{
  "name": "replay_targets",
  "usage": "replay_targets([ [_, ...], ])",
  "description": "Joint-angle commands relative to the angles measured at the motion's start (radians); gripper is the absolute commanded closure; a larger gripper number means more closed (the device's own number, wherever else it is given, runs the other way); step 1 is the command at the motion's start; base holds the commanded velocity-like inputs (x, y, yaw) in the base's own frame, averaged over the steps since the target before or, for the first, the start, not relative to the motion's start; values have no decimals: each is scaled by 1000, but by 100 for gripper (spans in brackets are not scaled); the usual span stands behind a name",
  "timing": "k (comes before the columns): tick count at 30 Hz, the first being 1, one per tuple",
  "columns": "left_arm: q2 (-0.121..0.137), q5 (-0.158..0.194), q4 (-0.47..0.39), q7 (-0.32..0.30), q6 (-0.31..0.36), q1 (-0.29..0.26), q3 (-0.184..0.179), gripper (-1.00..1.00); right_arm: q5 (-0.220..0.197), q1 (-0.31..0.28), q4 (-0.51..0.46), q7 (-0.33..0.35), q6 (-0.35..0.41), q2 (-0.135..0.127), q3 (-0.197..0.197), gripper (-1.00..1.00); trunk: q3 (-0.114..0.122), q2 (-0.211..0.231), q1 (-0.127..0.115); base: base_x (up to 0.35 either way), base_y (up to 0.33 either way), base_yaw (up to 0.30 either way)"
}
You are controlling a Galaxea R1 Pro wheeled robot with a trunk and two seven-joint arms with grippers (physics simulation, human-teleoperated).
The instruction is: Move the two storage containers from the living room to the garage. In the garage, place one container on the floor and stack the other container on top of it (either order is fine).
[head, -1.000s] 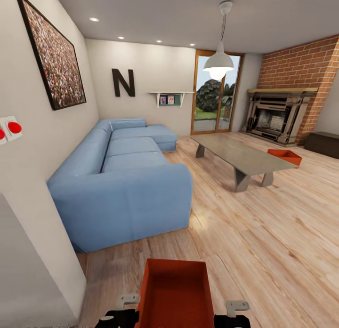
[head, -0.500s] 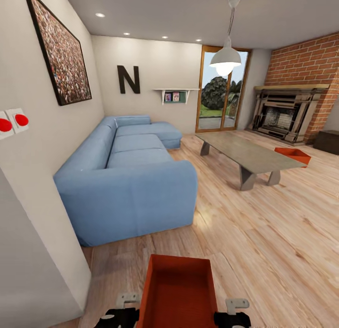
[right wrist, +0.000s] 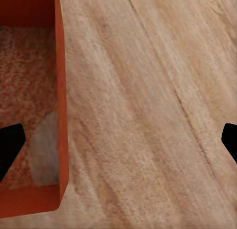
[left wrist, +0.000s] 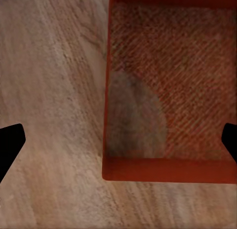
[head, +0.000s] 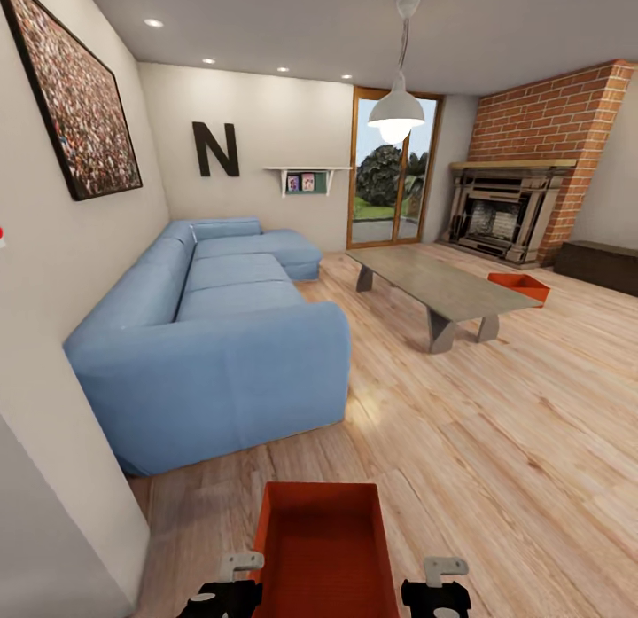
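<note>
I am in the living room. One orange-red storage container (head: 323, 547) sits low in front of me on the wood planks, between my left gripper (head: 232, 582) and right gripper (head: 439, 582). In the left wrist view the left gripper (left wrist: 121, 140) is open, its fingers far apart on either side of the container's (left wrist: 168, 91) side wall. The right gripper (right wrist: 118, 142) is open too and straddles the opposite wall of the container (right wrist: 27, 91). The container rests on the planks. The second storage container (head: 518, 285) lies on the planks beyond the grey table.
A blue sectional sofa (head: 221, 334) stands along the left wall. The grey low table (head: 434, 285) stands mid-room, with the brick fireplace (head: 501, 215), a dark chest (head: 602, 265) and glass doors (head: 390, 179) behind. A white wall corner (head: 53, 512) juts in at near left.
The whole view swung slightly left, then back right and a little closer. The near container stays between the two grippers, and their fingers show no visible change.
</note>
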Motion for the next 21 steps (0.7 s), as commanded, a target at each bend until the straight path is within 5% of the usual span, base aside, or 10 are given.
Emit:
replay_targets([
  [1, 0, 4, -2, 4, 6, 0, -1, -100, -11, -1, 0, -4, -6, 0, 8, -100, -1, 0, 0, 0, 0, -4],
  [21, 5, 2, -8, 6, 0, 0, -3, -100, -8, -1, -1, 2, -6, -5, 10, -100, -13, 0, 0, 0, 0, 68],
])
